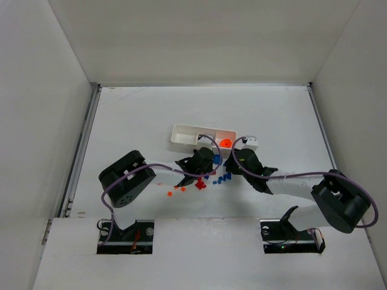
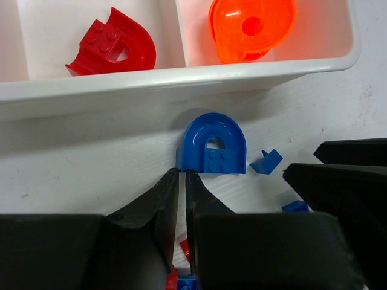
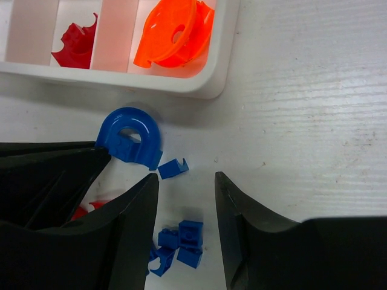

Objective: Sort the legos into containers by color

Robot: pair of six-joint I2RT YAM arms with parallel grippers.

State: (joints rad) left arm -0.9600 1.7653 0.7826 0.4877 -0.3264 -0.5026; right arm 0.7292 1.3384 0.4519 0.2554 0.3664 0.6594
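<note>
Left gripper [image 2: 182, 175] fingers all but together, nothing seen between them, blue arch brick [image 2: 211, 145] just beyond their tips, near the white tray [image 2: 181, 81]; right gripper [image 3: 186, 181] fingers apart, small blue brick [image 3: 173, 168] just ahead of the gap

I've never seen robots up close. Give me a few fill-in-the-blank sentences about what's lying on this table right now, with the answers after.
1. The orange piece lies in an end compartment of the white tray; the rounded piece in the compartment beside it is ____.
2. The arch lying on the table just outside the tray is ____.
3. The right hand hovers over small blue bricks with its jaws ____.

Missing words: red; blue; open.
</note>
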